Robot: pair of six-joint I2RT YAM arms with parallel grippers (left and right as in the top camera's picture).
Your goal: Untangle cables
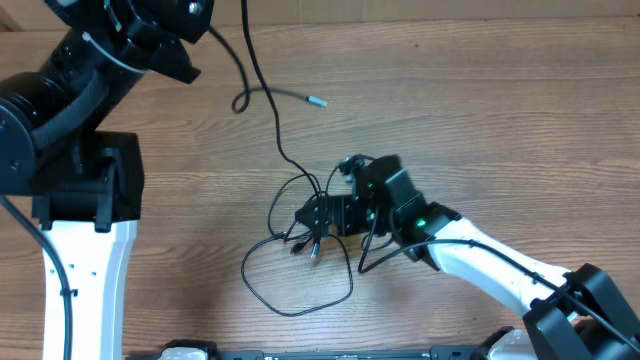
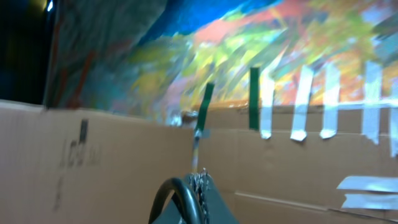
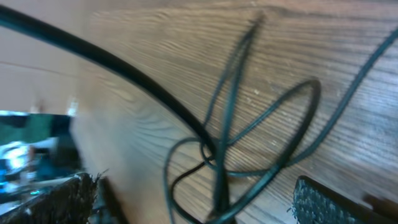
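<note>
Thin black cables lie tangled on the wooden table (image 1: pixel 500 110), knotted at the middle (image 1: pixel 310 225) with a wide loop toward the front (image 1: pixel 290 290). One strand (image 1: pixel 262 90) runs up from the knot and off the top edge. A silvery-tipped plug (image 1: pixel 318 101) lies apart at the back. My right gripper (image 1: pixel 322 218) is low over the knot and open, with crossed cables (image 3: pixel 217 155) between its fingers (image 3: pixel 205 208). My left gripper (image 1: pixel 190 15) is raised at the back left. Its tips (image 2: pixel 200 183) are shut on a thin cable, with a black loop (image 2: pixel 177 193) beside them.
The left arm's white link stands at the left edge. The right arm (image 1: pixel 480 265) reaches in from the front right. The left wrist view faces a cardboard wall (image 2: pixel 112 155) with tape strips and a colourful sheet (image 2: pixel 249 43) above.
</note>
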